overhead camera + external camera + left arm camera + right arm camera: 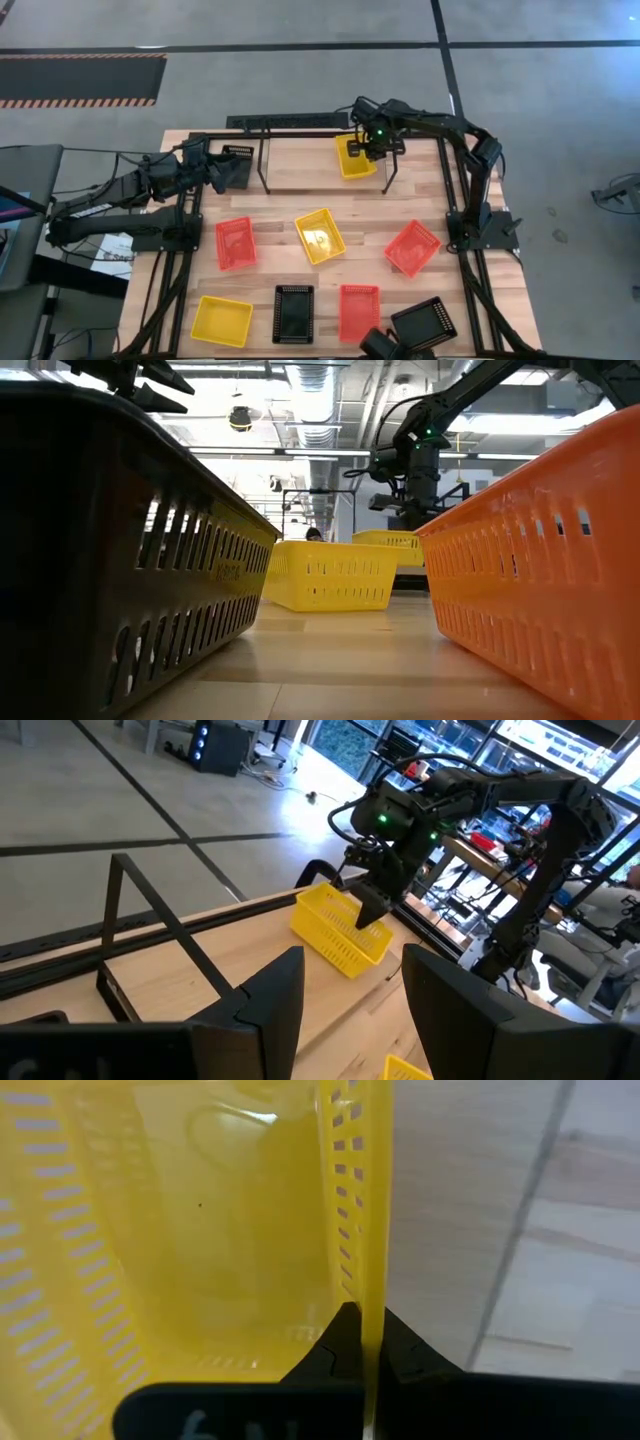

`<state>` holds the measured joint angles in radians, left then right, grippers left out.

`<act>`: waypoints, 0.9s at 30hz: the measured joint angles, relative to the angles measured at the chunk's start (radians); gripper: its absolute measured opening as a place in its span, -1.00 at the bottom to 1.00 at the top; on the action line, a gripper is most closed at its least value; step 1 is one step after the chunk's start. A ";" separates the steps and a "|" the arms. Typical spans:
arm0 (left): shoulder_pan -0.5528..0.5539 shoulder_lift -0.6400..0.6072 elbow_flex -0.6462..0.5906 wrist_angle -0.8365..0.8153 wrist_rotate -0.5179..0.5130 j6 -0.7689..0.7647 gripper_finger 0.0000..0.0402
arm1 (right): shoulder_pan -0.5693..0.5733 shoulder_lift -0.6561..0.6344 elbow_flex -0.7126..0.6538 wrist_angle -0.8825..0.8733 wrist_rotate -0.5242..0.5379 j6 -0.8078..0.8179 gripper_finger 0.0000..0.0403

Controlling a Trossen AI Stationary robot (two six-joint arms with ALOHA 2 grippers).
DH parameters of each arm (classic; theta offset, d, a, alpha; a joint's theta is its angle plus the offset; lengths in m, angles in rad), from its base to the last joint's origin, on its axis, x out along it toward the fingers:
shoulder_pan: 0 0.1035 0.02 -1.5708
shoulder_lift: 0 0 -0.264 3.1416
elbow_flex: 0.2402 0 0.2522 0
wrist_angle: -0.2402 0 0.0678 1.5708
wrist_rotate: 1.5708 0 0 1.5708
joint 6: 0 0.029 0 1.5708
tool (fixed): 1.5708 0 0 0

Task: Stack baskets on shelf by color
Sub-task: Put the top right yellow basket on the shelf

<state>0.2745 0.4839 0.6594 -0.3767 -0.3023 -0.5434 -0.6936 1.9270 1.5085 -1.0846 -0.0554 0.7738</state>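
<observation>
Right hand pinches the wall of a yellow basket; in the right wrist view both fingers clamp its thin rim. Basket is shallow, rectangular, slotted mesh walls, bright yellow. It sits at the right end of the shelf at the worktop's far edge, long axis running roughly near-to-far, slightly skewed, and tilted in the left wrist view. Left hand waits by the shelf's left end, fingers spread apart, holding nothing, a black basket just beside it. Loose on the worktop: red basket, yellow ones, black ones.
</observation>
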 joint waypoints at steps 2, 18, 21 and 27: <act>0.000 0.000 0.000 0.000 0.000 0.000 -0.22 | -0.009 0.000 0.000 -0.003 0.002 0.002 -0.98; 0.000 0.000 0.000 0.000 0.002 0.000 -0.22 | 0.015 0.000 0.000 -0.072 0.032 0.013 -0.98; 0.000 0.000 0.000 0.000 0.002 0.000 -0.22 | 0.025 0.000 -0.001 -0.069 0.032 0.013 -0.97; 0.000 0.000 0.000 0.000 0.002 0.000 -0.22 | 0.029 0.000 -0.001 -0.064 0.032 -0.010 -0.96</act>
<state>0.2745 0.4837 0.6594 -0.3767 -0.3008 -0.5434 -0.6647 1.9266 1.5074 -1.1483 -0.0231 0.7640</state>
